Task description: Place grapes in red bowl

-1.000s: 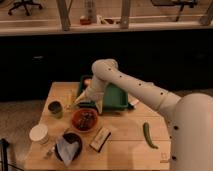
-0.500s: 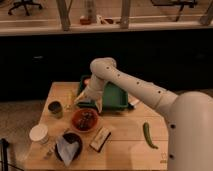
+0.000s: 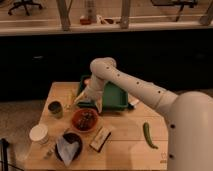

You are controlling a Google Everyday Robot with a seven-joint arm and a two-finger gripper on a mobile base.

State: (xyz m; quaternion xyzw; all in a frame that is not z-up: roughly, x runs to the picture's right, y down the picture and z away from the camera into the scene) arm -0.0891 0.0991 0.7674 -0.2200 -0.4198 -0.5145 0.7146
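Note:
The red bowl [image 3: 84, 120] stands on the wooden table [image 3: 125, 145], left of centre. A dark bumpy cluster, the grapes [image 3: 86, 117], lies inside it. My gripper [image 3: 88, 104] hangs just above the bowl's far rim, in front of the green tray. Its fingers look spread apart and hold nothing. The white arm reaches down to it from the right.
A green tray [image 3: 112, 95] lies behind the bowl. A green cup [image 3: 55, 108] and a white cup [image 3: 39, 134] stand at the left. A black bowl with pale cloth [image 3: 68, 147], a snack bar [image 3: 100, 138] and a long green pepper [image 3: 149, 135] lie at the front.
The gripper has stayed above the red bowl's rim. The grapes stay in the bowl.

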